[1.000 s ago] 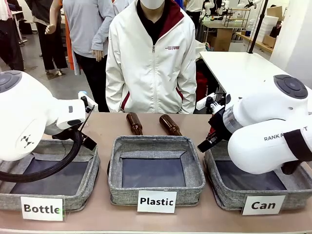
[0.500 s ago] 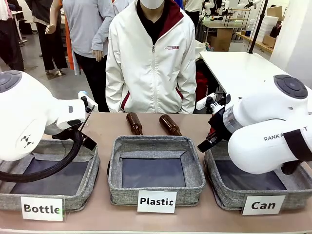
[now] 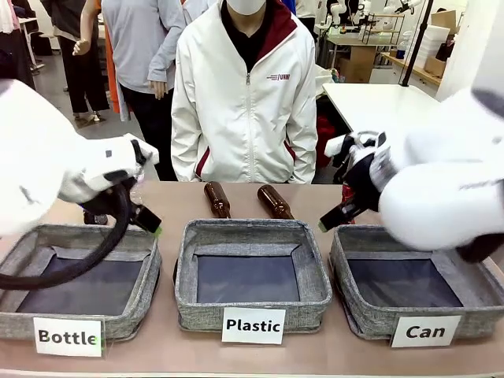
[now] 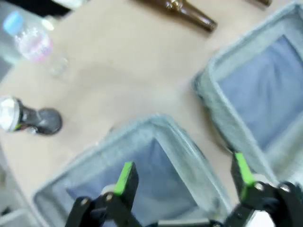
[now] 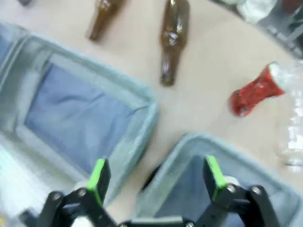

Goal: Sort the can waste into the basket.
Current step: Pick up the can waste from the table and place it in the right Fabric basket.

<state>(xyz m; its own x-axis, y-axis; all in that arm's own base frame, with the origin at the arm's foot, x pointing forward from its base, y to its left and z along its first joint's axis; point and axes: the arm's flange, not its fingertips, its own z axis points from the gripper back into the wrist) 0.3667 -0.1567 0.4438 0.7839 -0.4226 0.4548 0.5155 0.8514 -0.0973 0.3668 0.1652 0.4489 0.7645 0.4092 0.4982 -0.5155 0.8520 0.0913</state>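
Gripper L [image 4: 183, 175] open, gripper R [image 5: 156, 174] open, red can [image 5: 253, 92] standing near basket [image 5: 191, 140]

Grey floor [image 3: 55, 98] seen at far left — white table [image 3: 386, 110] placed behind the tan tabletop [image 3: 169, 205], white wall [image 3: 479, 43] noted at right edge.

Front faces person [image 3: 246, 94]; wrist views downward, sharing middle basket [image 4: 214, 113].

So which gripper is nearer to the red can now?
Right. The right gripper hovers open above a corner of the Can basket, with the red can on the table just beyond. The left gripper is far off, over the Bottle basket.
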